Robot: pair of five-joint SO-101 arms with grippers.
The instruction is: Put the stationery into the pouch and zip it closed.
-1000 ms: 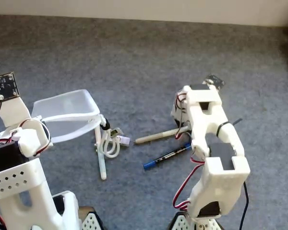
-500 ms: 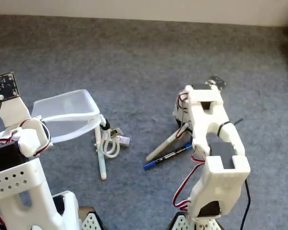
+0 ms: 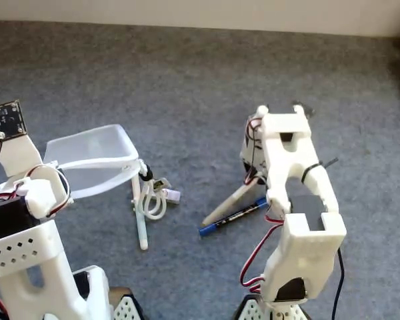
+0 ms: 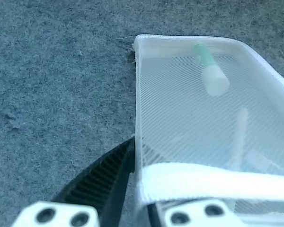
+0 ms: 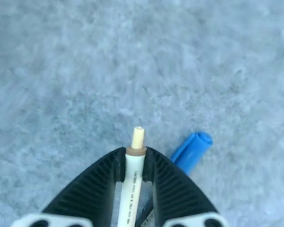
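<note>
My left gripper (image 4: 139, 157) is shut on the zip edge of a translucent mesh pouch (image 4: 199, 118), which holds a white and green item (image 4: 211, 72). From above, the pouch (image 3: 93, 160) hangs at the left arm's tip. My right gripper (image 5: 131, 153) is shut on a cream pen (image 5: 131, 179). In the high view this pen (image 3: 228, 204) slants from the right gripper (image 3: 253, 179) down to the carpet. A blue-capped pen (image 3: 232, 218) lies just beside it, its cap (image 5: 191, 151) near my right fingers. A white pen (image 3: 139, 217) lies by the pouch.
A looped white cord with a small clip (image 3: 155, 197) lies next to the white pen. Grey carpet (image 3: 187, 87) covers the whole surface. A pale wall edge (image 3: 200, 13) runs along the back.
The cream pen has swung from nearly flat and sideways to a steeper slant, its free end moving toward the blue pen. The right gripper shifted slightly. The left arm and pouch stayed still.
</note>
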